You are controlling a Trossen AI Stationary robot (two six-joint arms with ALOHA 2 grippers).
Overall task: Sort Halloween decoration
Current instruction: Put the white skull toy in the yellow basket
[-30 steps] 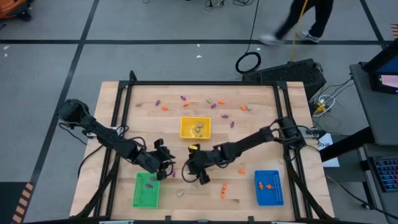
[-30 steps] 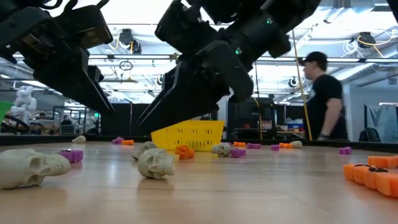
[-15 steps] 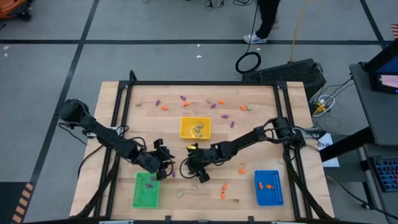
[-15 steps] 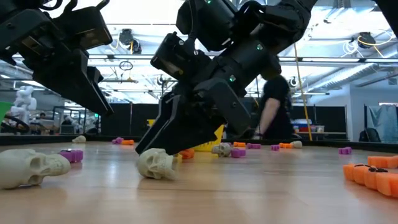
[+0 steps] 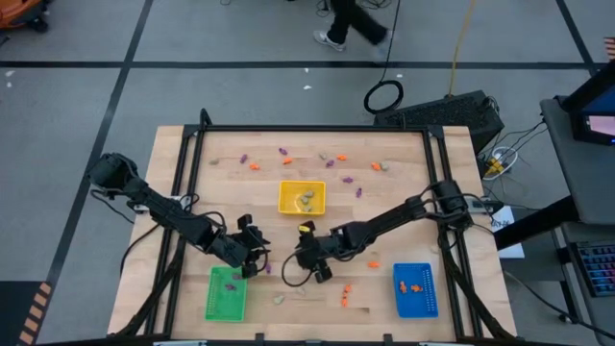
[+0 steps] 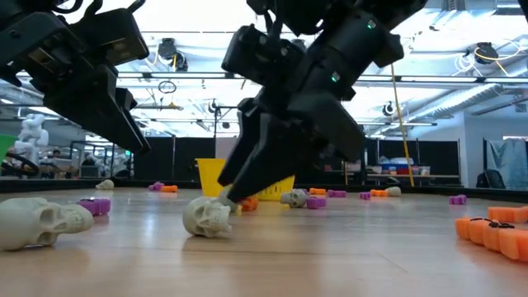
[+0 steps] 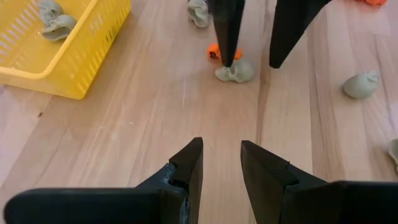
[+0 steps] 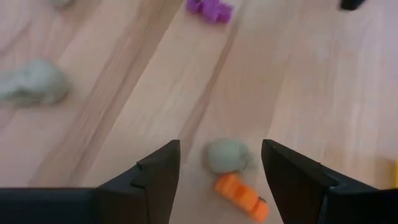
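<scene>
The right tool (image 5: 302, 252) hangs low over the counter (image 5: 404, 207) near the middle of its front half, fingers spread wide around a pale skull (image 8: 227, 155) with an orange trinket (image 8: 242, 195) touching it. The left tool (image 5: 259, 260), partly open and holding nothing, waits just beyond the back right corner of the green tray (image 5: 225, 293) near the front left corner. The yellow tray (image 5: 302, 197) at the centre holds pale pieces; the blue tray (image 5: 415, 289) near the front right corner holds orange ones. Purple, orange and pale trinkets lie scattered along the back edge.
</scene>
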